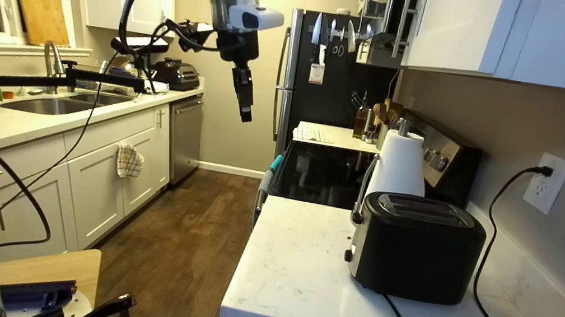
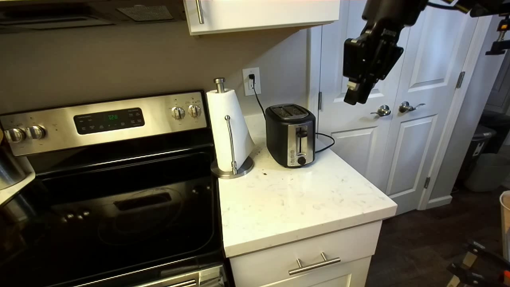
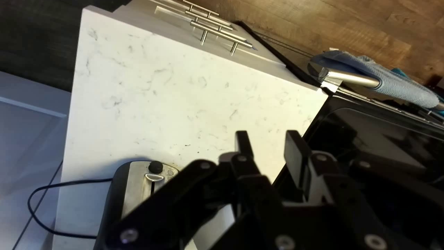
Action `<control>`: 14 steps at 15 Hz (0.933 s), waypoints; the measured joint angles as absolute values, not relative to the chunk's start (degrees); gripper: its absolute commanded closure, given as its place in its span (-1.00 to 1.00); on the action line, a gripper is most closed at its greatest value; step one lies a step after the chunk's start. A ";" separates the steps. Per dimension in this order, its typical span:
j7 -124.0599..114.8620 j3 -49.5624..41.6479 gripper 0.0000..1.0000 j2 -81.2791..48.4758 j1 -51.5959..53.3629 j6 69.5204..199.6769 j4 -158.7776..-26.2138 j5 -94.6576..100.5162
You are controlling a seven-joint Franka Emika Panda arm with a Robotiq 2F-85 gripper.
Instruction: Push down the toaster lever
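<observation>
The black toaster [image 1: 417,253] stands upright on the white counter in both exterior views; its grey end face [image 2: 295,143] carries a dial at the bottom. The toaster lever [image 2: 302,132], a small dark tab, sits near the top of its slot. In the wrist view part of the toaster [image 3: 129,187] shows at lower left, with the dial and slot end; my gripper hides the rest, and I cannot make out the lever there. My gripper [image 3: 269,135] is open and empty, its fingers apart. In both exterior views the gripper [image 2: 356,97] hangs higher than the toaster, apart from it.
A paper towel roll [image 2: 229,127] on a metal stand is beside the toaster, next to the black stove [image 2: 119,215]. The toaster's cord [image 1: 490,242] runs to a wall outlet. An upper cabinet [image 1: 467,29] overhangs the counter [image 1: 292,273].
</observation>
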State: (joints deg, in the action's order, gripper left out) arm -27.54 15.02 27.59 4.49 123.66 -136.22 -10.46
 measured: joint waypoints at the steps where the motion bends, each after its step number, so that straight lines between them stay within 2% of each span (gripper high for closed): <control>1: -27.64 15.02 0.99 26.70 3.99 124.82 -136.21 -9.66; 9: -29.53 14.99 1.00 17.08 1.50 135.46 -134.56 -2.53; 14: -32.85 13.91 1.00 9.68 0.70 137.69 -129.98 3.42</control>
